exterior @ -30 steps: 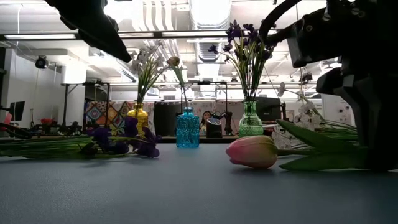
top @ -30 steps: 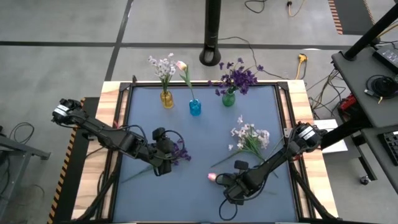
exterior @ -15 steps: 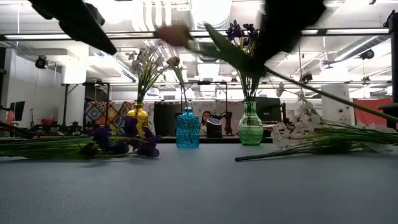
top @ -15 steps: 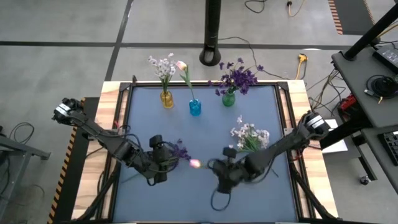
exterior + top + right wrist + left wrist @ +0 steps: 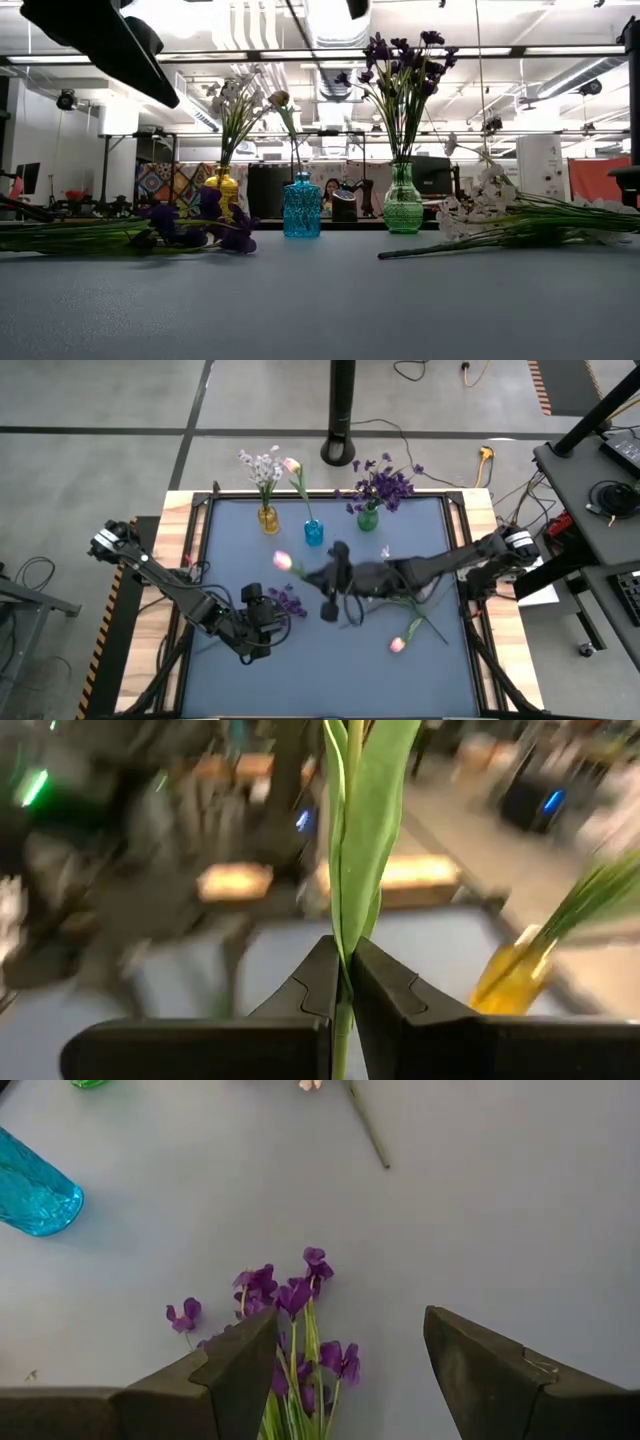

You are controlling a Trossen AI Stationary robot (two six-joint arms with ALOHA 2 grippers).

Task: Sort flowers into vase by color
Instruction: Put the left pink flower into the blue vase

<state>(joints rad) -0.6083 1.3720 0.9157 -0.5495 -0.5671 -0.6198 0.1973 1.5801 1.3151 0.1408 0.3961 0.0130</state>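
Right gripper is clamped on the green stem of a pink tulip bud, carried high over mid-table, near the small blue glass vase at the far edge. Best lower it stem-first, slowly. Left gripper hovers, fingers apart, over the dark purple bloom sprig lying near-left.

The room beyond the held tulip stem was blurred in the right wrist view. The purple flowers ran off the left wrist view's edge, and the blue vase was also cut off.
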